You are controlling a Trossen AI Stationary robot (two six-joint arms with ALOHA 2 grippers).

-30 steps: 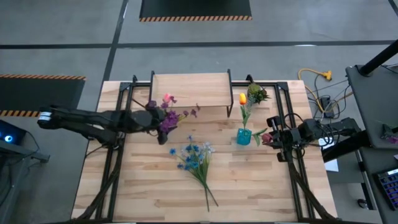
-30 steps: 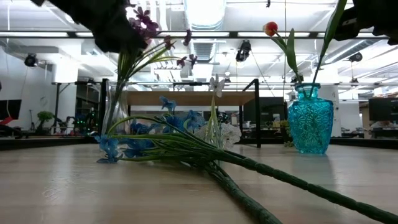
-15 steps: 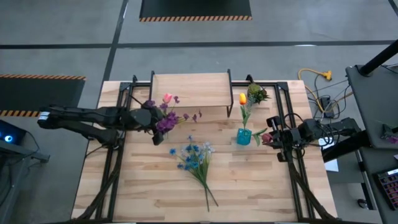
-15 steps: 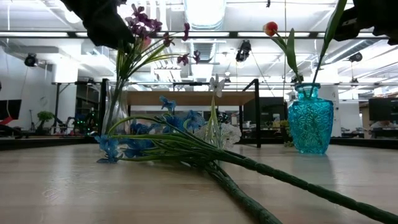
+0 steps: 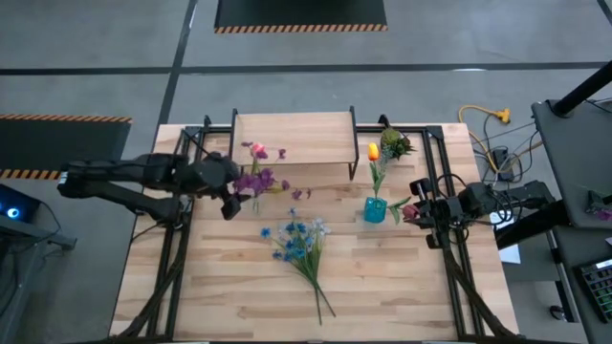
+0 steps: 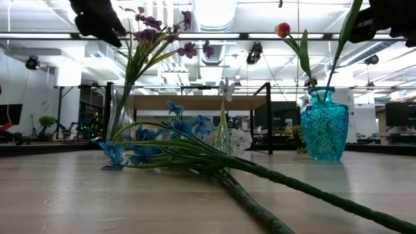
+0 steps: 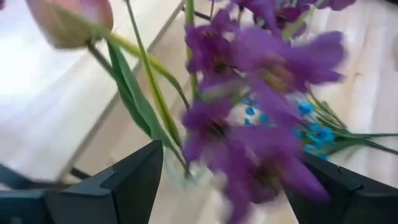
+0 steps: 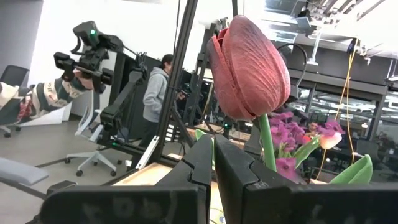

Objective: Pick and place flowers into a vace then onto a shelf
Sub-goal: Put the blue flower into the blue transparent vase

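Right end effector (image 5: 417,212), closed, empty, near dark red tulip (image 8: 245,68), stem leaning in vase.

purple flowers (image 5: 254,181) | blue flowers (image 5: 295,239) | turquoise vase (image 5: 375,209) | light wood shelf (image 5: 293,139)

Left gripper (image 5: 229,198) has withdrawn toward the table's left edge since 1.0 s ago, fingers now apart and off the purple flowers (image 5: 256,180). In the low view the blooms, freed, stand higher and more upright in the clear vase (image 6: 121,117).
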